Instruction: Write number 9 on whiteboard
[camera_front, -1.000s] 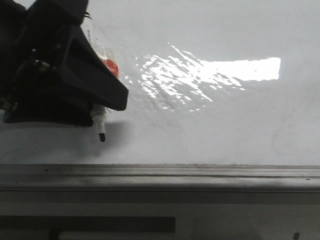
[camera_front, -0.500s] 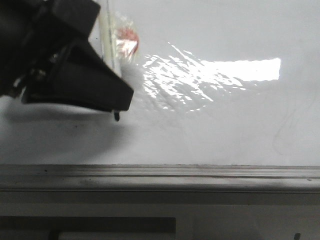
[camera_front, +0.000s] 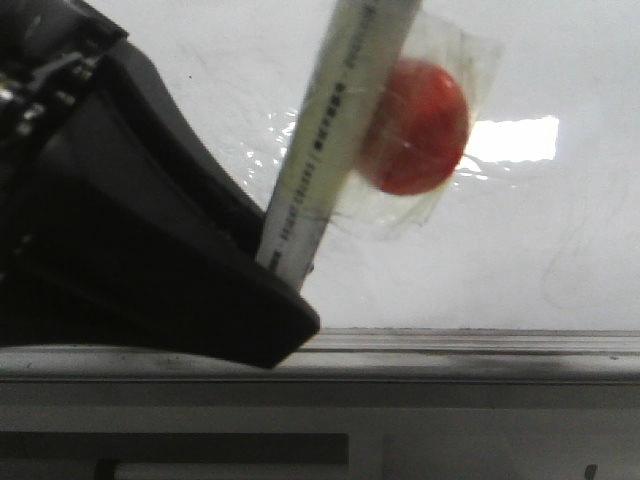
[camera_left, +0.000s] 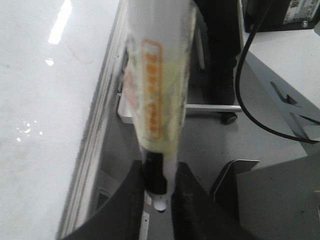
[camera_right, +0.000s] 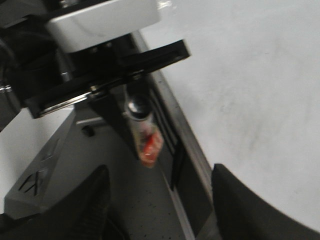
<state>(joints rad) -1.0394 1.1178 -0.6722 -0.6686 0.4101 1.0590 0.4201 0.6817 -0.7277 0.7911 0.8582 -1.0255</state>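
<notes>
1. Change: the left gripper (camera_front: 150, 290) has swung off the whiteboard (camera_front: 560, 200). A second ago its marker (camera_front: 330, 150) pointed tip-down just above the board near the grey ledge (camera_front: 480, 350); now the barrel is raised and tilted, close to the front camera, over the ledge at the board's near edge.
2. Meaning: judged a withdrawal from the writing position. No number 9 is visible on the board, only faint grey smudges and glare.
3. Left gripper: fingers (camera_left: 135, 200) clamped on the marker's dark end; a red disc (camera_front: 420, 125) taped to the barrel.
4. Right gripper (camera_right: 160, 200): jaws spread wide, holding nothing, beside the board's ledge.
</notes>
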